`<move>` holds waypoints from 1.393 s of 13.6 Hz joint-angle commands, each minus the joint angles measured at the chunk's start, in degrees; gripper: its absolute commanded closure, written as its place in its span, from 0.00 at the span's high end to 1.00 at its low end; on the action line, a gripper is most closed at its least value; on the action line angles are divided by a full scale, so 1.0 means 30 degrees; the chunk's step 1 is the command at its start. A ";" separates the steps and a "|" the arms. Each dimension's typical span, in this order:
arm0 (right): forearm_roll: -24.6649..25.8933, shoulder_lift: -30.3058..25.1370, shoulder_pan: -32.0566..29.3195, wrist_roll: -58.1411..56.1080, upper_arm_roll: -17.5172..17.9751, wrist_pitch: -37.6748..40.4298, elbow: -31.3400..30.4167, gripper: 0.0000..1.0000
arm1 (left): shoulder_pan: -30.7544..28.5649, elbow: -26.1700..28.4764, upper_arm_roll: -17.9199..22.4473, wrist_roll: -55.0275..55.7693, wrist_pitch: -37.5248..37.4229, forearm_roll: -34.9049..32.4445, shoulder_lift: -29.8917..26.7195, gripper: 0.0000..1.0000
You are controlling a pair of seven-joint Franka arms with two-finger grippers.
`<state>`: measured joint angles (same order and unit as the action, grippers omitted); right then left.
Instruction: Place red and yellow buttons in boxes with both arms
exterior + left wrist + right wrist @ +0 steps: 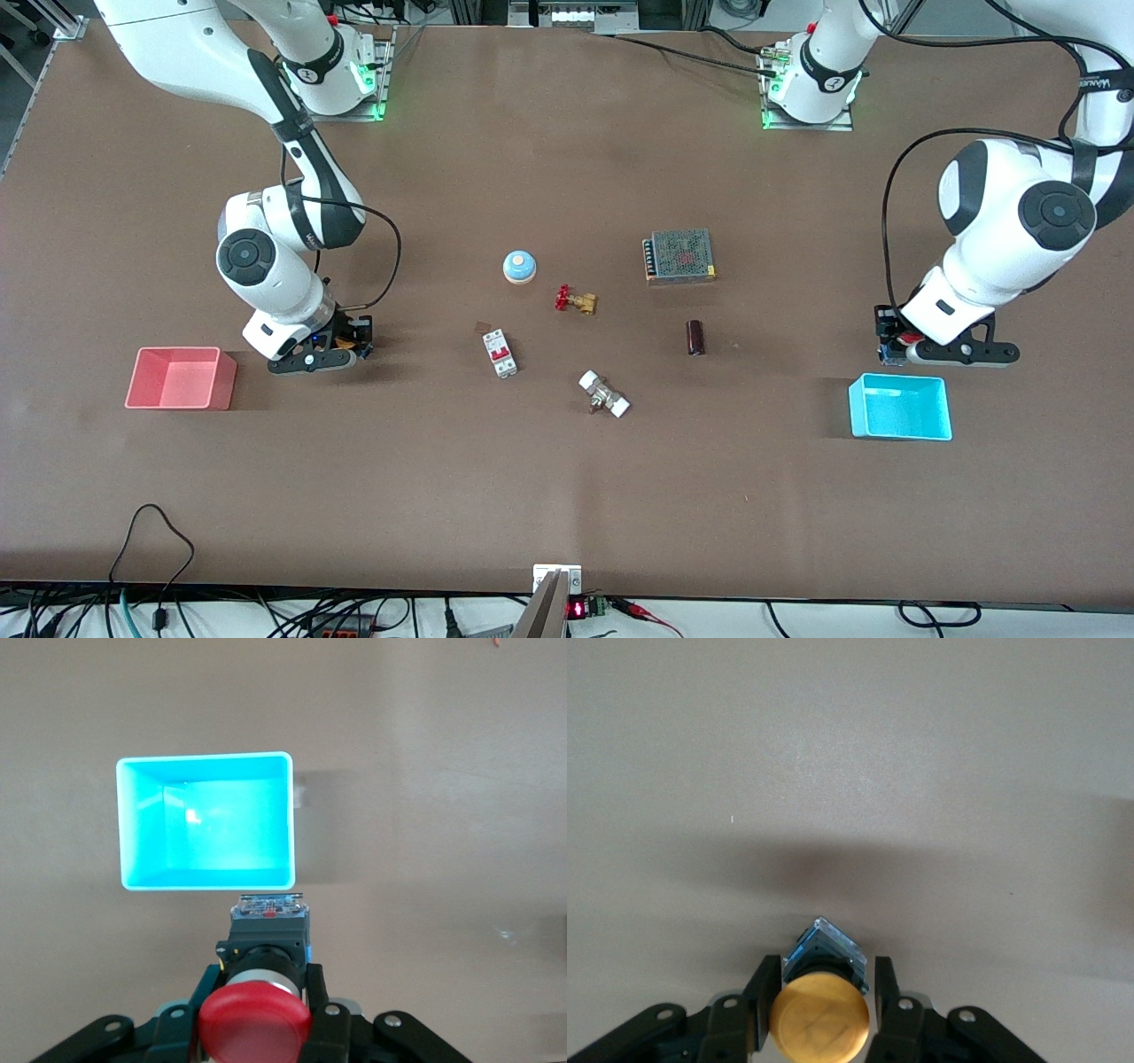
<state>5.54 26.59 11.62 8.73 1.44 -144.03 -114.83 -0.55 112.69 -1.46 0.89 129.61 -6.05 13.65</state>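
My left gripper (889,344) is shut on the red button (903,339) and holds it well above the table beside the cyan box (899,408), on the side toward the robots' bases. In the left wrist view the red cap (254,1020) sits between my fingers (315,990), and the cyan box (205,822) lies open and empty ahead. My right gripper (361,341) is closing on the yellow button (356,338), a little above the table beside the pink-red box (177,378). In the right wrist view the yellow cap (819,1019) shows over bare table; the pink-red box is out of that view.
Mid-table lie a blue dome on a beige base (519,266), a brass valve with a red handle (576,301), a grey mesh-topped unit (680,255), a white and red breaker (500,353), a dark cylinder (695,338) and a white-ended fitting (604,394).
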 commanded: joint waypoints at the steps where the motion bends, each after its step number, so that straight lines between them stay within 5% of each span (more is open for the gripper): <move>1: 0.0115 -0.0073 -0.0064 -0.0273 0.0078 0.0080 -0.0101 0.50 | -0.0519 -0.1877 -0.0129 -0.1554 -0.0370 -0.0417 0.1569 0.14; 9: 0.0115 -0.0044 -0.0064 -0.0244 0.0078 0.0081 -0.0101 0.32 | -0.1135 -0.4130 -0.0129 -0.2584 -0.0341 -0.0124 0.5023 0.13; 14: 0.0115 -0.0160 -0.0093 -0.0302 0.0078 0.0139 -0.0013 0.32 | -0.1808 -0.5655 -0.0129 -0.3049 -0.0312 -0.0212 0.6316 0.12; 19: -0.0236 -0.2645 -0.0998 -0.2171 -0.0039 0.4201 0.1156 0.32 | -0.1927 -0.6535 -0.0158 -0.3316 -0.0165 -0.0124 0.7429 0.12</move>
<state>5.53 23.57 10.80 5.87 1.10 -137.29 -112.08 -5.74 95.60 -1.47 -7.74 129.68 -6.05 33.78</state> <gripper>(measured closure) 0.639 0.590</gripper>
